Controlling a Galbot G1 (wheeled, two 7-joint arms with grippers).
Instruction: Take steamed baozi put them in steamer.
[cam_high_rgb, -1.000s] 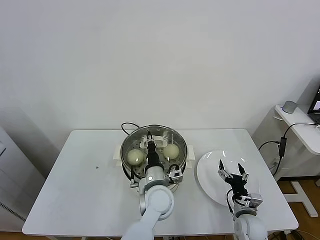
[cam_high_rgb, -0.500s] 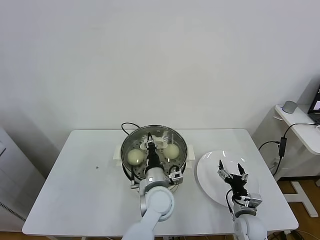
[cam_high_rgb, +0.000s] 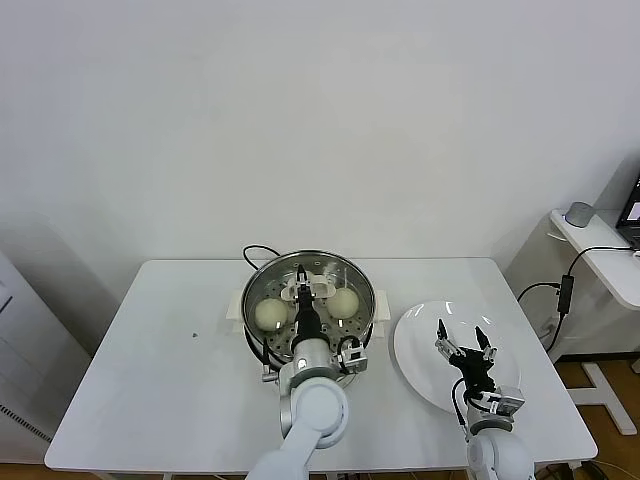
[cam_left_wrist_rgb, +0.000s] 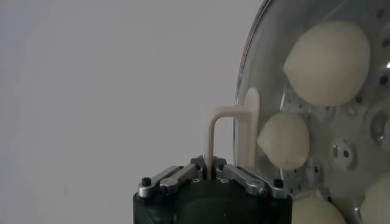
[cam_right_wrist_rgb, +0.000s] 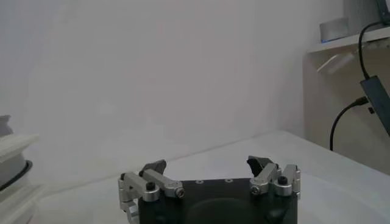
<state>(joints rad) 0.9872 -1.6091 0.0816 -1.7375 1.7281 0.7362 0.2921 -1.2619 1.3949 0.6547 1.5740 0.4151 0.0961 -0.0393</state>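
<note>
Since the earlier frame the left gripper (cam_high_rgb: 303, 290) has drawn back a little inside the steamer (cam_high_rgb: 255, 277) and its fingers (cam_left_wrist_rgb: 248, 125) have parted slightly — the two black tips stand a small way apart, with no bun between them. On the left of the head view the white table (cam_high_rgb: 160, 350) carries the steamer, a shiny steel basket with a black cord trailing behind it. Inside, one steamed baozi (cam_high_rgb: 270, 314) lies toward the robot's left and a second (cam_high_rgb: 343, 302) toward its right, the left gripper hanging between them. The left wrist view shows more pale buns on the perforated floor, one (cam_left_wrist_rgb: 284, 140) just beside the cream handle, though whether it touches I cannot tell. Further right sits the flat white plate (cam_high_rgb: 418, 338), bare where it shows. Over its near part hangs the right gripper (cam_high_rgb: 460, 337) — spread wide, grasping nothing.
</note>
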